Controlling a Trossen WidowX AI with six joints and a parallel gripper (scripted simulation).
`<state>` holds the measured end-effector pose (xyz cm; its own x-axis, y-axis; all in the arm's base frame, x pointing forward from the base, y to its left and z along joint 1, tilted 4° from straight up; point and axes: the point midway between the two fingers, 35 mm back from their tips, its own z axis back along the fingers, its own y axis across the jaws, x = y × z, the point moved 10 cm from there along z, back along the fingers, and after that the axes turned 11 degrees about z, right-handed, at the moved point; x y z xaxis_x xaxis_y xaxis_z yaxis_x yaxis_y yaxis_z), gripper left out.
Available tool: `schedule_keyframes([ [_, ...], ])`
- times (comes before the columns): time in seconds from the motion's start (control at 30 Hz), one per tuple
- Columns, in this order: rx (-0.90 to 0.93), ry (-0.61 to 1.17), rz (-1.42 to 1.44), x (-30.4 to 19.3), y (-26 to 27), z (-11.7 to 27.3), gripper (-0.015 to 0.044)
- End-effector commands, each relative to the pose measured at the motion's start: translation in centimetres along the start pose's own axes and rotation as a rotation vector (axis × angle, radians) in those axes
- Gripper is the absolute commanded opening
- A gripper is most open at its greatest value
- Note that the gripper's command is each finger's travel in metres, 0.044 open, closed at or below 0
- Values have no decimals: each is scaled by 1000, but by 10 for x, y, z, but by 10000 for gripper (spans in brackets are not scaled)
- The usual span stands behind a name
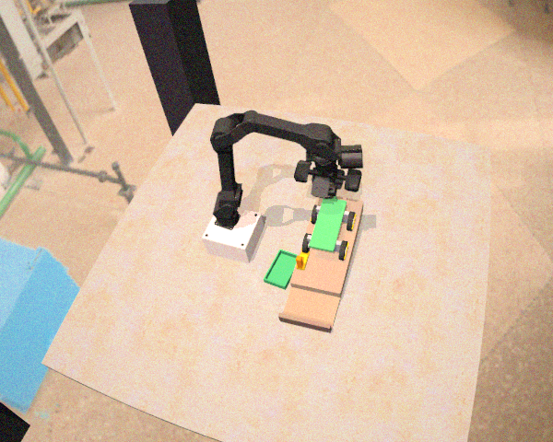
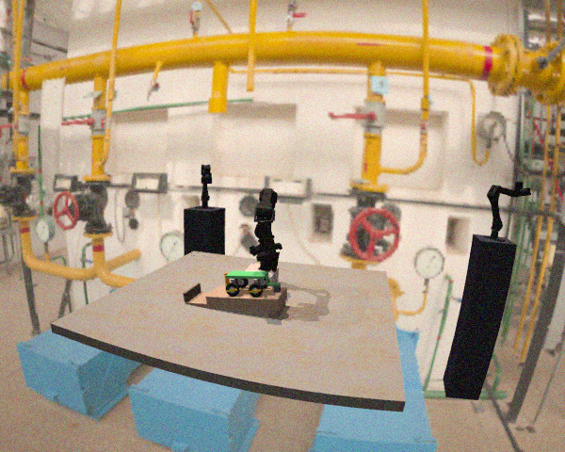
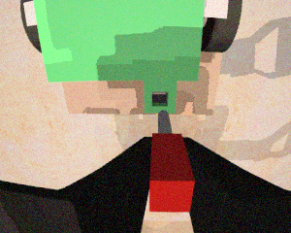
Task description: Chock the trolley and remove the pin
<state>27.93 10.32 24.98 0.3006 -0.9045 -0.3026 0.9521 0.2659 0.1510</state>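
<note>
My gripper [image 1: 330,192] [image 3: 165,146] is shut on the stop pin [image 3: 172,167] by its red head, at the ramp's uphill end. The pin's grey shaft is out of the square hole in the green tab and its tip shows just beside the tab's edge. The green trolley [image 1: 329,223] [image 2: 246,274] [image 3: 121,24] stands on the ramp [image 1: 317,274] [image 2: 244,302] with all its wheels. The yellow chock [image 1: 301,261] sits on the ramp directly downhill of the trolley's lower left wheel; whether they touch is too small to tell. The green tray [image 1: 280,269] lies beside the ramp and looks empty.
The arm's white base block [image 1: 231,238] stands left of the ramp. The ramp's low end has a raised lip [image 2: 191,293]. Black pillars [image 2: 479,311] [image 1: 171,62] stand beyond the table. The arm reaches over from the base to the uphill end.
</note>
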Motion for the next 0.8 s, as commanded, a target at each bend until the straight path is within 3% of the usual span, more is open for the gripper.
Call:
schedule_keyframes([
  [0.0, 6, 3, 0, -7, 2, 0, 0],
  [0.43, 6, 5, 0, -27, 6, -1, 0],
  [0.77, 4, 5, -1, -32, -26, -5, 0],
])
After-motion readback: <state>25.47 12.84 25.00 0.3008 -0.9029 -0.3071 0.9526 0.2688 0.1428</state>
